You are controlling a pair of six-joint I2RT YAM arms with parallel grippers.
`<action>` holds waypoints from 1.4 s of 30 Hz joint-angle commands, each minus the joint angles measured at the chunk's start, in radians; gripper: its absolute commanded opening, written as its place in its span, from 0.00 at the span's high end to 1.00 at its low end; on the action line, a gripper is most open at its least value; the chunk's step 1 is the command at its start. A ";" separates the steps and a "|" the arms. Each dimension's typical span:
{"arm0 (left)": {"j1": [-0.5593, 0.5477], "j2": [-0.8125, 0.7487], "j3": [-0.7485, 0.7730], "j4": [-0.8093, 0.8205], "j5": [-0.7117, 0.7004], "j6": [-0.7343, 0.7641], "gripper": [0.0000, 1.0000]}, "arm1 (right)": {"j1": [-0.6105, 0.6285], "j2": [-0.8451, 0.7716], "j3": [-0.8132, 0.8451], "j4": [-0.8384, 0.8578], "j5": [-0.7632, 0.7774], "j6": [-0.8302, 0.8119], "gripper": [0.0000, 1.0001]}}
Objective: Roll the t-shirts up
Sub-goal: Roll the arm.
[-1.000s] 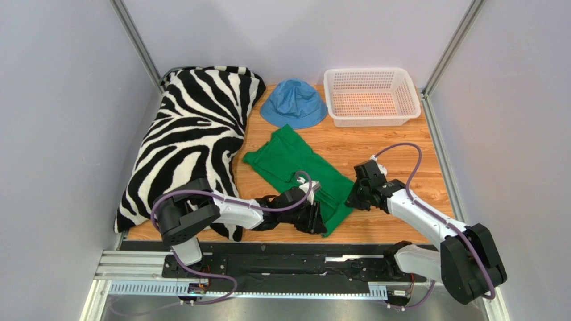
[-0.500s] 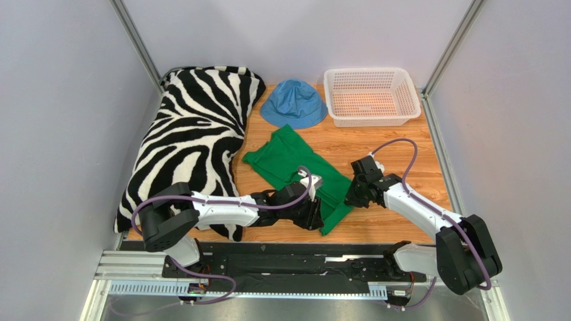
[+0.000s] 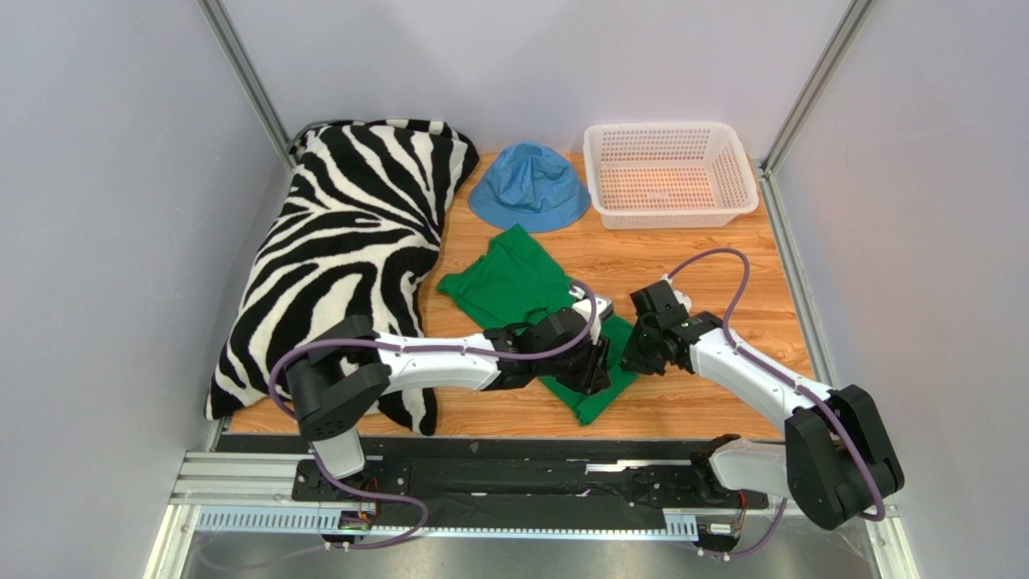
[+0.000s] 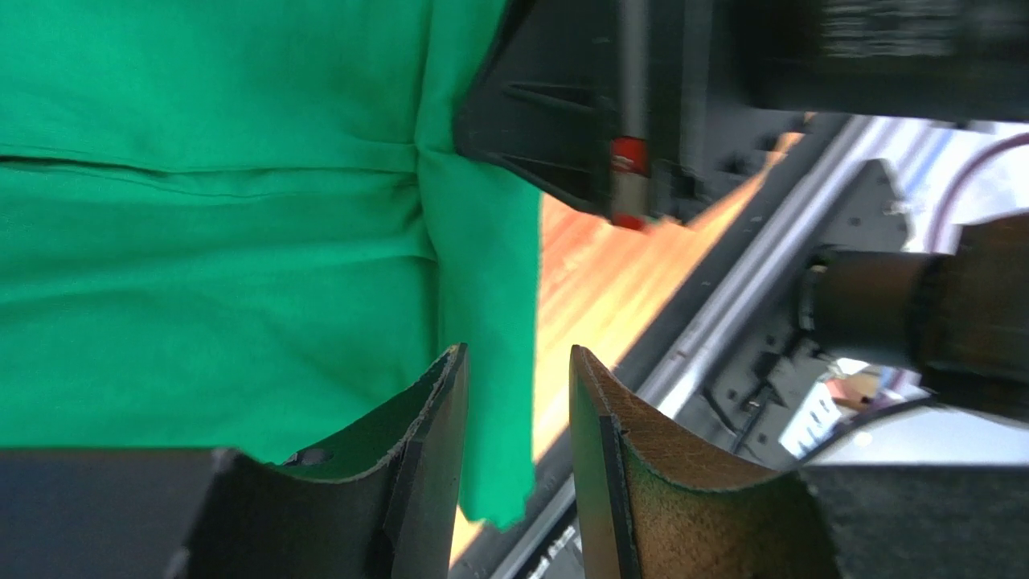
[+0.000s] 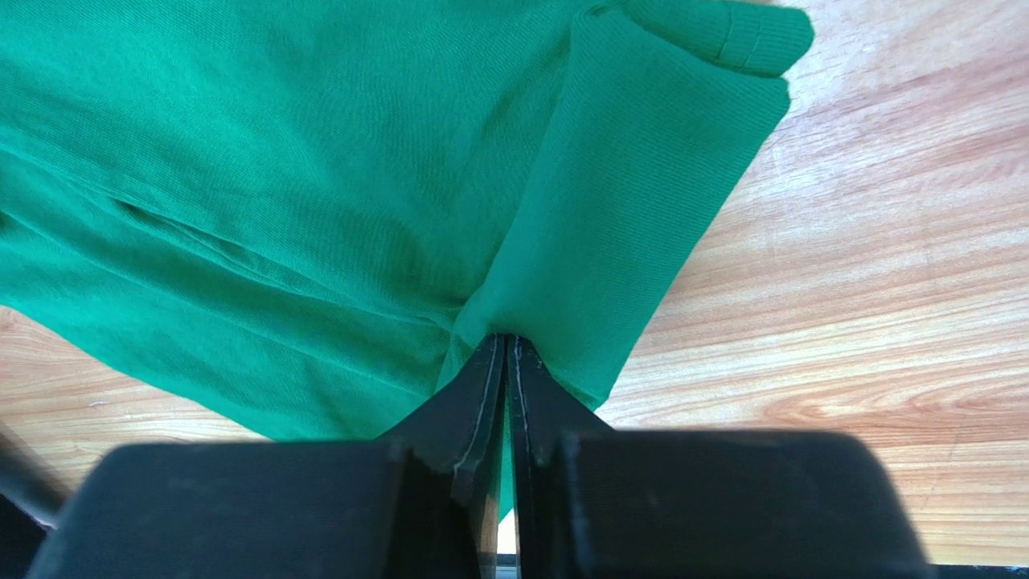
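The green t-shirt (image 3: 519, 284) lies crumpled on the wooden table (image 3: 725, 290), its near end bunched between the two grippers. My right gripper (image 3: 637, 350) is shut on a pinched fold at the shirt's right edge, and the right wrist view shows the t-shirt (image 5: 302, 181) gathered into the closed jaws of the right gripper (image 5: 505, 341). My left gripper (image 3: 594, 366) hovers over the near end. In the left wrist view the left gripper (image 4: 517, 362) stands open, a strip of the t-shirt (image 4: 217, 241) lying below the gap.
A zebra-striped pillow (image 3: 350, 241) fills the left side, with the left arm lying across its near corner. A blue bucket hat (image 3: 529, 187) sits behind the shirt. A white basket (image 3: 670, 175) stands at the back right. The black rail (image 3: 519, 465) borders the near edge.
My left gripper has travelled right and away from me across the shirt's near end, opening slightly. The right gripper has held its pinch.
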 commanded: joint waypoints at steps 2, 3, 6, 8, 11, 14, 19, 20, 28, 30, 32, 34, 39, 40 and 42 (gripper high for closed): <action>0.004 0.076 0.071 -0.012 -0.021 0.004 0.57 | 0.007 0.008 0.028 -0.008 0.020 -0.014 0.92; 0.004 0.086 0.077 -0.012 -0.024 0.004 0.58 | 0.007 0.008 0.029 -0.008 0.019 -0.015 0.92; 0.004 0.099 0.086 -0.010 -0.032 0.002 0.58 | 0.007 0.008 0.034 -0.010 0.019 -0.015 0.92; 0.007 0.110 0.088 -0.007 -0.033 -0.001 0.58 | 0.005 0.009 0.034 -0.008 0.019 -0.015 0.92; 0.006 0.116 0.080 0.005 -0.030 -0.013 0.65 | 0.007 0.009 0.035 -0.011 0.019 -0.015 0.92; 0.006 0.122 0.076 0.016 -0.017 -0.022 0.71 | 0.008 0.009 0.038 -0.011 0.017 -0.014 0.92; 0.007 0.130 0.053 0.030 0.007 -0.037 0.89 | 0.010 0.014 0.048 -0.016 0.022 -0.015 0.92; 0.007 0.129 0.046 0.030 0.005 -0.041 0.95 | 0.010 0.012 0.054 -0.017 0.027 -0.015 0.92; 0.007 0.147 0.022 0.004 -0.033 -0.087 1.00 | 0.016 0.032 0.101 -0.017 0.030 -0.040 0.80; 0.006 0.150 0.023 -0.019 -0.039 -0.103 1.00 | 0.016 0.026 0.123 -0.025 0.040 -0.047 0.76; 0.007 0.155 0.026 -0.035 -0.067 -0.114 1.00 | 0.016 0.014 0.137 -0.036 0.056 -0.059 0.75; 0.006 0.159 0.031 -0.062 -0.081 -0.123 1.00 | 0.016 -0.014 0.152 -0.053 0.071 -0.072 0.71; 0.006 0.170 0.045 -0.104 -0.099 -0.130 1.00 | 0.013 -0.092 0.140 -0.105 0.145 -0.064 0.65; 0.007 0.173 0.049 -0.105 -0.099 -0.130 1.00 | 0.013 -0.124 0.129 -0.105 0.154 -0.060 0.65; 0.007 0.175 0.052 -0.115 -0.099 -0.128 1.00 | 0.013 -0.153 0.088 -0.099 0.168 -0.041 0.60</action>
